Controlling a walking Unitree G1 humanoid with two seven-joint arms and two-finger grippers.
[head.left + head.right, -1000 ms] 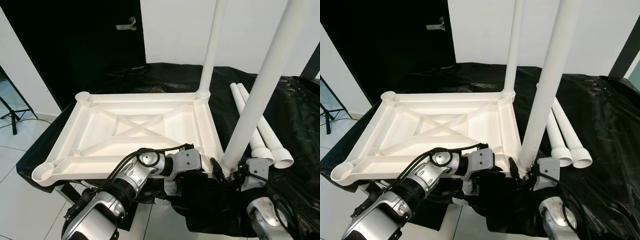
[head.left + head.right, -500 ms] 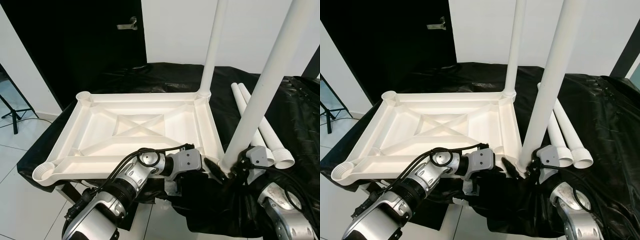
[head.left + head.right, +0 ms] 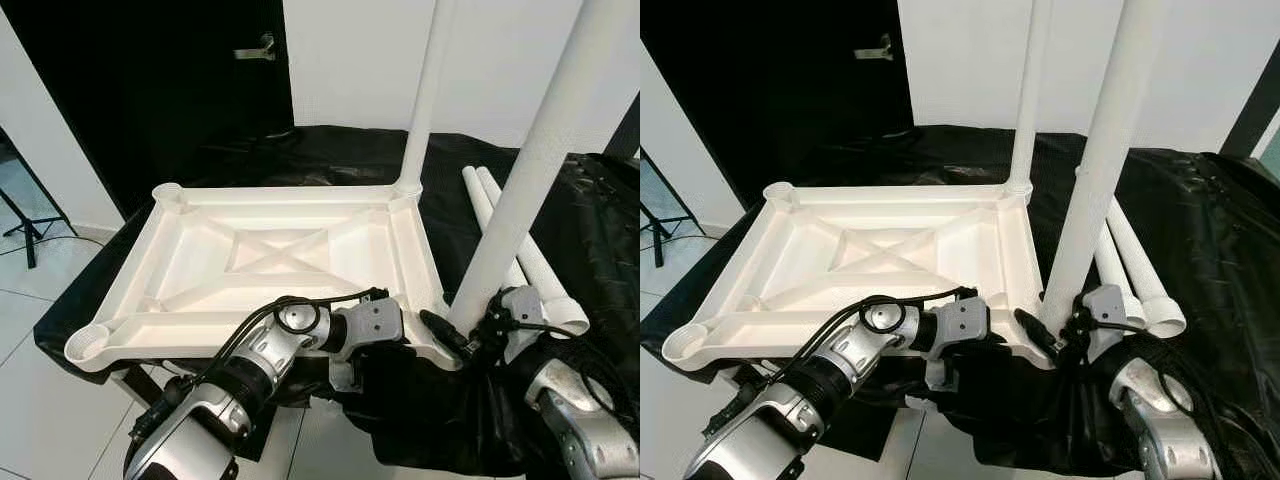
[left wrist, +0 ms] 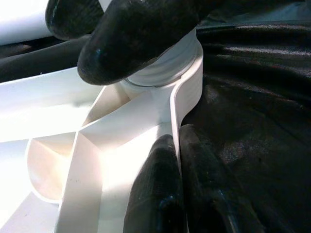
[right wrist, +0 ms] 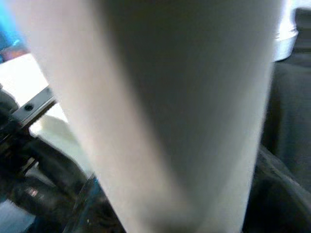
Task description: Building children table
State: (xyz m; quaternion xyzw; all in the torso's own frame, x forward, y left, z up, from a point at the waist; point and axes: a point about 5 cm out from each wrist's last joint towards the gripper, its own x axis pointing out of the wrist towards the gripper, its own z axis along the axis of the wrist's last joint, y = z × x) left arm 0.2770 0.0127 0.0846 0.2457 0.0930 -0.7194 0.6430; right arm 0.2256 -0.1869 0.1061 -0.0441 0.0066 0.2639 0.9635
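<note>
No text, label, brand, number or sign can be read anywhere in these views.

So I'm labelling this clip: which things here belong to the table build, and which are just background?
Job: upside-down white plastic tabletop; two standing white legs; two loose white legs; left gripper; right gripper.

Background: black plastic sheet; black door.
</note>
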